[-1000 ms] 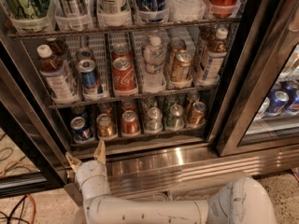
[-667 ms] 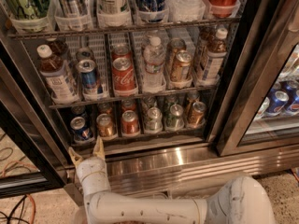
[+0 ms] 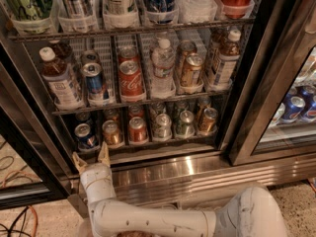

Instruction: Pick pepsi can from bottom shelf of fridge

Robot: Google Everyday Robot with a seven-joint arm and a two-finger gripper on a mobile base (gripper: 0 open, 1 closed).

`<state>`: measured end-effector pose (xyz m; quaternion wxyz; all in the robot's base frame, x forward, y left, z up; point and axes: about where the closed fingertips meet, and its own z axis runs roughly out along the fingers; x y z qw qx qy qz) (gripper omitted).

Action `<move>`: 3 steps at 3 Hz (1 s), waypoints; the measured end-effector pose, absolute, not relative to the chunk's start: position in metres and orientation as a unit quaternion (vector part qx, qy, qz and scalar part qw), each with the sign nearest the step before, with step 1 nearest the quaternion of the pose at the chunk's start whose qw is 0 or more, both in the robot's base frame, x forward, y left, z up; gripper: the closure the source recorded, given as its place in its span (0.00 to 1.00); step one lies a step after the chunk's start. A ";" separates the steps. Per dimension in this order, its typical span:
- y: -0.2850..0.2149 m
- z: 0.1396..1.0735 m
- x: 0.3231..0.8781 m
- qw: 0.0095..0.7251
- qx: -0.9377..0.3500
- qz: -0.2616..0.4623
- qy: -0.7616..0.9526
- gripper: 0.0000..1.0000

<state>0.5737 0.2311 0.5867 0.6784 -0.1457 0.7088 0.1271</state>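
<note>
Locate the gripper (image 3: pixel 91 158) at the lower left, at the front lip of the fridge (image 3: pixel 197 174), just above its ribbed steel base. You see its jaws spread apart with nothing between them. The pepsi can (image 3: pixel 85 137) stands upright in the leftmost lane of the bottom shelf (image 3: pixel 163 143), directly above the gripper and beside a gold can (image 3: pixel 112 133). Gripper and can are not touching.

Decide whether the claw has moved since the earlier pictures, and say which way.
Yes. The claw has crept slightly forward toward the fridge, fingers open, ending closer beneath the pepsi can on the bottom shelf.
</note>
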 end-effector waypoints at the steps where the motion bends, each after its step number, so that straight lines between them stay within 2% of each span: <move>1: 0.236 0.590 0.583 0.683 -0.148 0.131 0.703 0.31; 3: 0.244 0.596 0.597 0.688 -0.162 0.131 0.695 0.34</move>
